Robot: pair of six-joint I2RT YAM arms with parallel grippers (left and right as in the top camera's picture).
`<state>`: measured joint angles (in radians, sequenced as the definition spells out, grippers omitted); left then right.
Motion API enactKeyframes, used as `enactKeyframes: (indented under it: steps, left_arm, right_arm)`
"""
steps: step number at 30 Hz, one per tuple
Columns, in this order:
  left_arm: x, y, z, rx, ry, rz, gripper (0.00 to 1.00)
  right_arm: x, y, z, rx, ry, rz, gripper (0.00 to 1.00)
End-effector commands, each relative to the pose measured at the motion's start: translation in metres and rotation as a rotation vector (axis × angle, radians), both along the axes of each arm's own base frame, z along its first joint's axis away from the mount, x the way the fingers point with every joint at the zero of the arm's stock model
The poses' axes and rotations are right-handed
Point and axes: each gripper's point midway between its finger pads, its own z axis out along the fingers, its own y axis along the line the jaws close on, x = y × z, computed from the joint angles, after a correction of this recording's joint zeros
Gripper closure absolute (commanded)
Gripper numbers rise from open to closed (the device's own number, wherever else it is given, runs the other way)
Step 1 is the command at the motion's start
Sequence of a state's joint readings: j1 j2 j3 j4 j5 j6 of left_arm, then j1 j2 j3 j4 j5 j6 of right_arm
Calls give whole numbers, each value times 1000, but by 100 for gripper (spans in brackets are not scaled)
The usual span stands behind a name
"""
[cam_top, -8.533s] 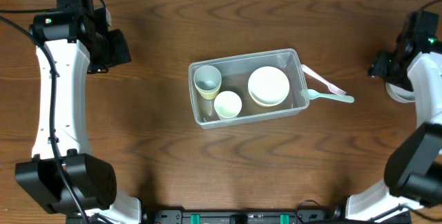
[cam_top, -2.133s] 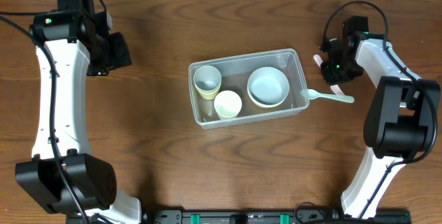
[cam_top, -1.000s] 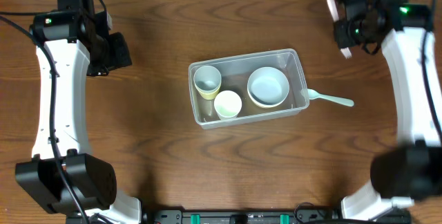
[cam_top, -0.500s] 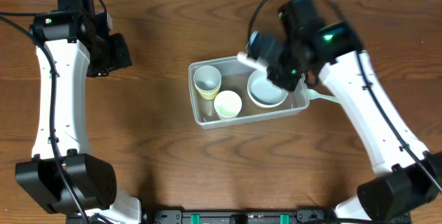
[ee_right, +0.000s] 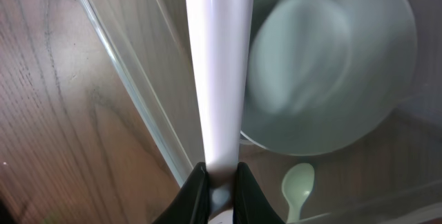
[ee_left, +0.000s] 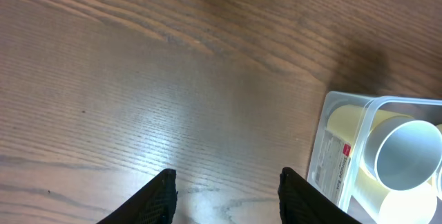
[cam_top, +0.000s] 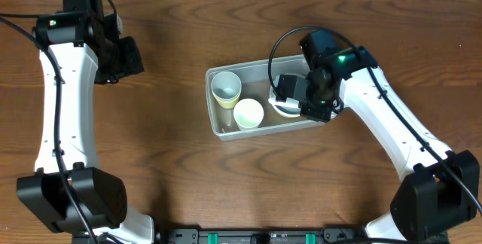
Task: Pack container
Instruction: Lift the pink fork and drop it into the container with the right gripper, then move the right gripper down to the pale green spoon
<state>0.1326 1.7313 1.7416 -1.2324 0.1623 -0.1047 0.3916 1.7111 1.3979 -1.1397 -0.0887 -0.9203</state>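
The container is a clear rectangular bin at mid-table. It holds a grey-blue cup, a pale yellow cup and a stack of bowls. My right gripper hovers over the bowls, shut on a pale pink plastic utensil. In the right wrist view the handle runs up from the gripper over the container's inside, beside the mint bowl. My left gripper is open over bare wood, left of the container.
A mint spoon lies outside the container, seen through its wall. The right arm crosses the table right of the bin. The left arm stands along the left edge, its gripper at the far left.
The right arm swung from the far right corner to the container with the utensil and came down over the bowls. The left arm has not moved.
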Motion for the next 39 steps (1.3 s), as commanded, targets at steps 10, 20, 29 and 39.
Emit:
enactKeyframes:
  steps: [10,20,29,39]
  left_arm:
    - [-4,-3,5,-9,-6,-3,51]
    - [-4,-3,5,-9,-6,-3,51]
    - [-4,-3,5,-9,-6,-3,51]
    - [-4,-3,5,-9,-6,-3,51]
  right_arm:
    - [0,2,0,8,-4,10,32]
    - [0,13,2,73,8,-41,29]
    - [65,4,52,148,-229,-510,32]
    - [106,-100,207,355,-639,-909,8]
